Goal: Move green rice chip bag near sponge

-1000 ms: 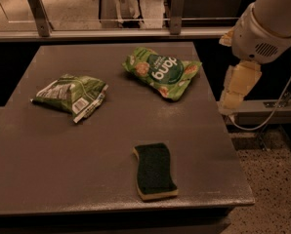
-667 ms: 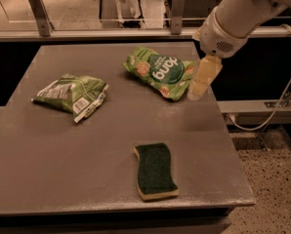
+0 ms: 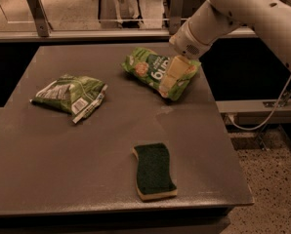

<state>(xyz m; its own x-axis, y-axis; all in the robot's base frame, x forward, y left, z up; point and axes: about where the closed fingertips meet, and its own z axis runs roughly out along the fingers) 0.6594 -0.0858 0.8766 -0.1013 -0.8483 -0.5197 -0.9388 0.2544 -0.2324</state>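
Claw [image 3: 171, 77] over the green rice chip bag [image 3: 148, 68] at the desk's [image 3: 48, 155] far right.
The bag lies flat near the far right corner. The pale claw, on a white arm [image 3: 243, 9] coming in over the right edge, covers the bag's right half; wide or narrow, I cannot tell. The sponge [image 3: 154, 171] lies well apart, close to the front edge, dark side up. A duller green bag [image 3: 70, 95] rests toward the left edge.
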